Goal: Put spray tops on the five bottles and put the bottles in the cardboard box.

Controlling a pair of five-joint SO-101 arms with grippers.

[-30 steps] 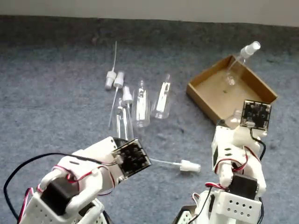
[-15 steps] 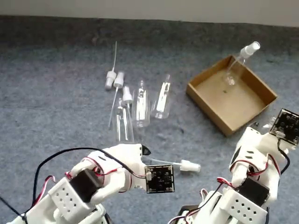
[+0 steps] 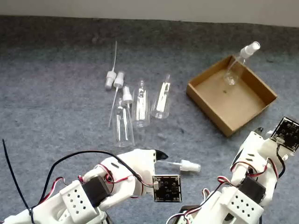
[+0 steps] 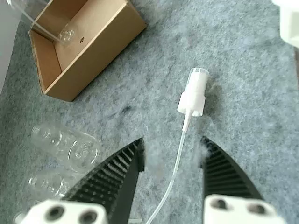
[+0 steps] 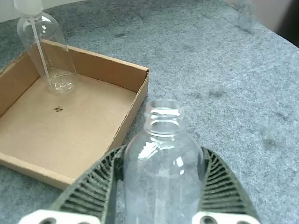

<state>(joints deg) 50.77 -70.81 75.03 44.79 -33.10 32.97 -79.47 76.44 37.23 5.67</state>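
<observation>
Your right gripper (image 5: pixel 161 156) was clenched around a bare-necked clear bottle (image 5: pixel 161 182), whose open neck stuck out past the fingertips. It was held just beside the near side of the cardboard box (image 5: pixel 134 108), at the near right of the grey carpet (image 3: pixel 56 121). Your left gripper (image 4: pixel 172 142) stood part open and low over the carpet at the near middle. Its two fingers sat on either side of the thin tube of a loose spray top (image 4: pixel 193 95), with a gap on both sides. The white head of that top lay on the carpet just to the right of the fingertips. In the box you had one capped bottle (image 3: pixel 236 65) leaning in the far corner, its white head poking out over the rim. Left of the box, three clear bottles (image 3: pixel 141 106) lay side by side with their necks pointing to the far side. Two more spray tops (image 3: pixel 118 79) lay just beyond them on the left, tubes stretched along the carpet. A third white top (image 3: pixel 127 95) sat at the neck of the leftmost bottle; I could not tell if it was fitted.
</observation>
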